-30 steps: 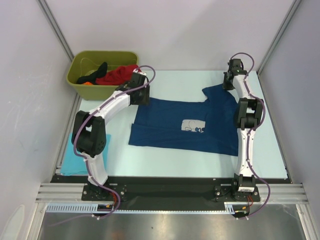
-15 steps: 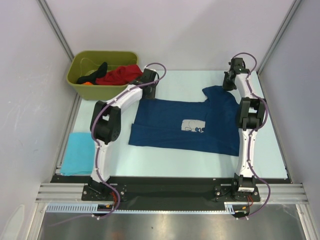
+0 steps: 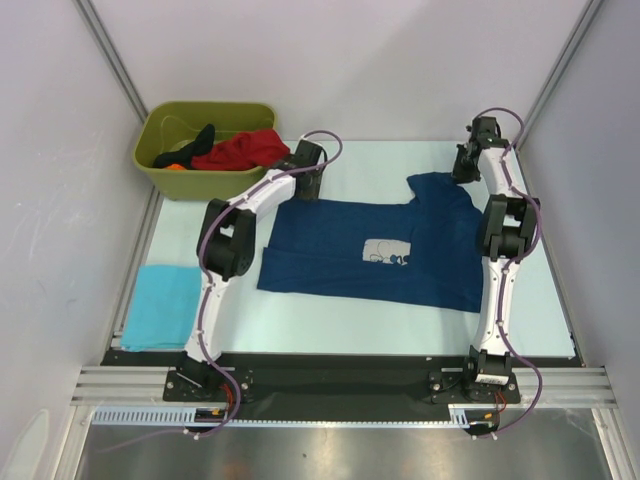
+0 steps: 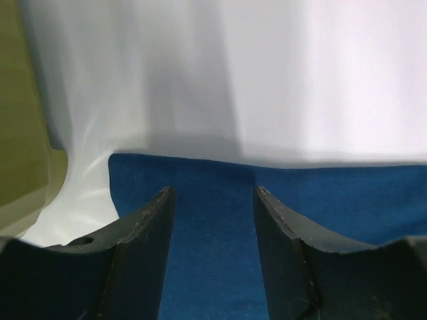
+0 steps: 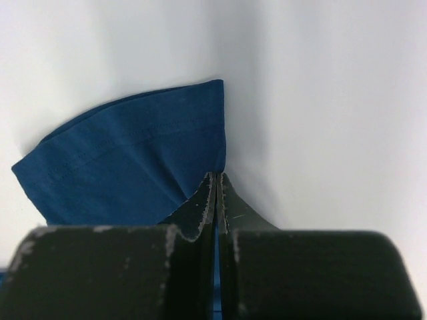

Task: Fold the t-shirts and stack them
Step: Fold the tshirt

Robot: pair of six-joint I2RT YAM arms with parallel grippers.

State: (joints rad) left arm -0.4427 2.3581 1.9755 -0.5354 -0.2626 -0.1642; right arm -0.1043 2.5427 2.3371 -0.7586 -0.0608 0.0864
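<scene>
A navy blue t-shirt [image 3: 360, 250] with a grey-white chest print lies spread flat on the table. My left gripper [image 3: 306, 186] is open at the shirt's far left corner. In the left wrist view its jaws [image 4: 212, 191] stand apart over the navy cloth [image 4: 333, 200] just inside its far edge, holding nothing. My right gripper [image 3: 463, 172] is at the far right sleeve. In the right wrist view it [image 5: 217, 175] is shut on the edge of the navy sleeve [image 5: 133, 167]. A folded turquoise t-shirt [image 3: 163, 305] lies at the near left.
An olive-green bin [image 3: 165, 165] at the far left holds a red t-shirt [image 3: 240, 150] and a black one [image 3: 198, 138]. Its wall shows at the left of the left wrist view [image 4: 20, 133]. White walls close in on both sides.
My left arm swung right, away from the bin, and its gripper now sits over the shirt's far left corner. My right gripper shifted slightly right, still pinching the sleeve.
</scene>
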